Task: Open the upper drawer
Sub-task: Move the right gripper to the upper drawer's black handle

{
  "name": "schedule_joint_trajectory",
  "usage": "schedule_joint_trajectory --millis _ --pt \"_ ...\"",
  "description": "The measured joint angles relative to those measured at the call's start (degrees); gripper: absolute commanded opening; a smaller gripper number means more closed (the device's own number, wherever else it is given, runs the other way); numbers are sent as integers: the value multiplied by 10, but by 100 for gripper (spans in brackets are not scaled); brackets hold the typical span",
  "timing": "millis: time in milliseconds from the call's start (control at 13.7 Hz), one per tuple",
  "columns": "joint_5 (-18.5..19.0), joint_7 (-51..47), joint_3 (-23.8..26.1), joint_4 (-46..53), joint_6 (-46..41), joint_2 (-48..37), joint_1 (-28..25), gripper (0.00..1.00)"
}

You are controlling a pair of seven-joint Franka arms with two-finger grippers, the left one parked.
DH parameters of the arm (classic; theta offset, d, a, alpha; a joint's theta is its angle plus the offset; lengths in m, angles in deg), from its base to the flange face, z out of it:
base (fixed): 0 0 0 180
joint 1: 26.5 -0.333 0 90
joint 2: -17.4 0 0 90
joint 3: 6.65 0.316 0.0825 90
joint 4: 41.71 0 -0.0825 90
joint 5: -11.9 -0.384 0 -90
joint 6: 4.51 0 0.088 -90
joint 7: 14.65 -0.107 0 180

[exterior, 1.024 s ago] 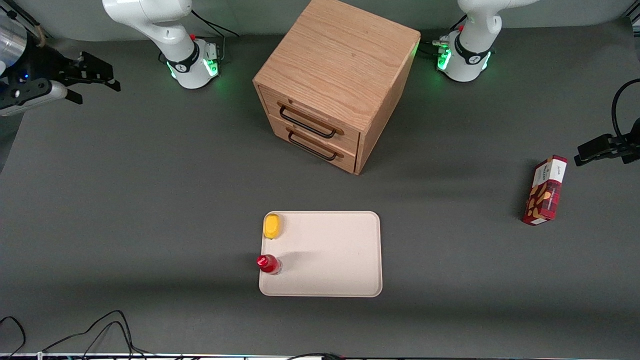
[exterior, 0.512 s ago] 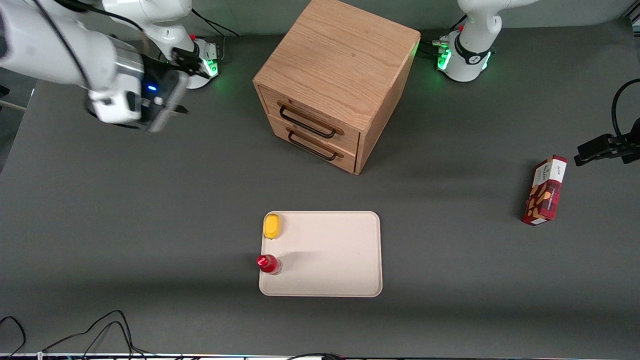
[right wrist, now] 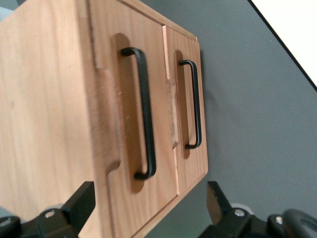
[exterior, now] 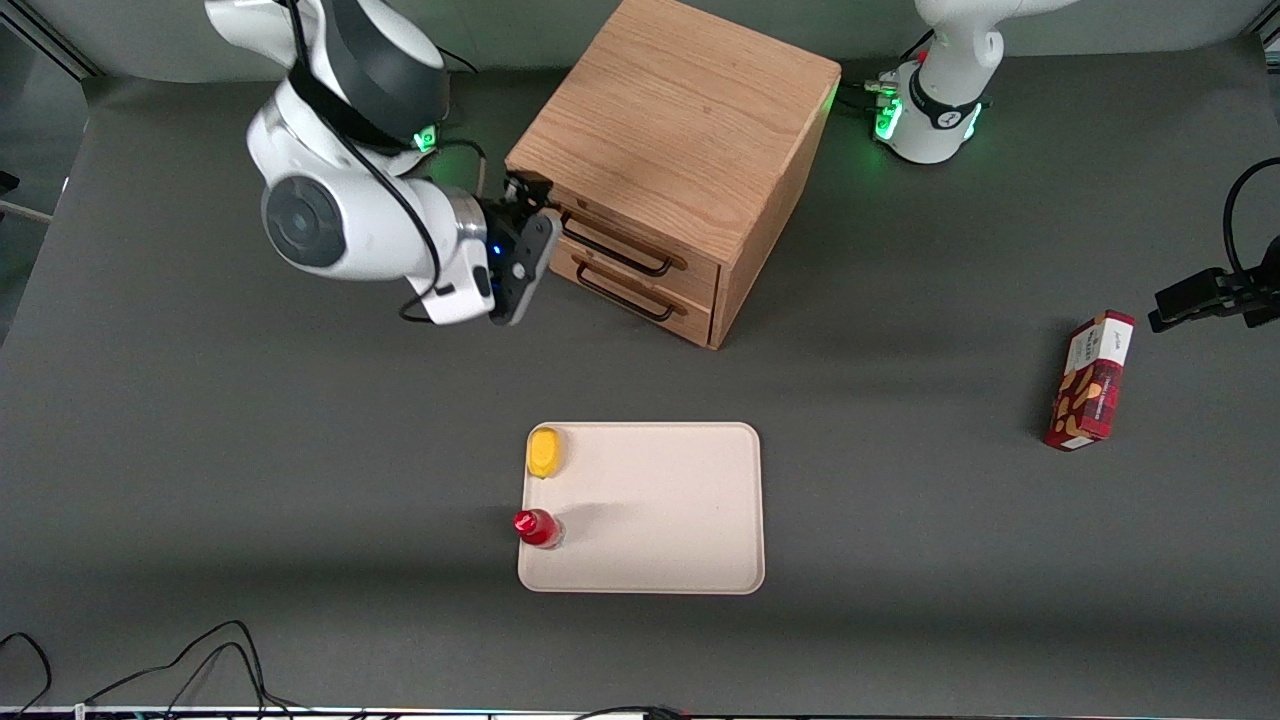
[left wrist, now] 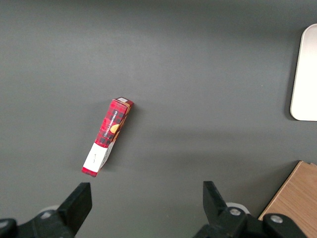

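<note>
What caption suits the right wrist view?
Open gripper faces the closed upper drawer and its black handle.

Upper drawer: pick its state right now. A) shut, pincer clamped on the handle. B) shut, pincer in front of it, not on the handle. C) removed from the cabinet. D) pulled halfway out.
B: the upper drawer sits flush with the cabinet, and the open pincer hangs in front of it, its fingers clear of the handle.
</note>
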Motion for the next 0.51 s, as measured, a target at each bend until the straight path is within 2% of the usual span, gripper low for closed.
schedule_joint_trajectory --millis 512 --pt "0 -5 33 -12 68 61 -13 100"
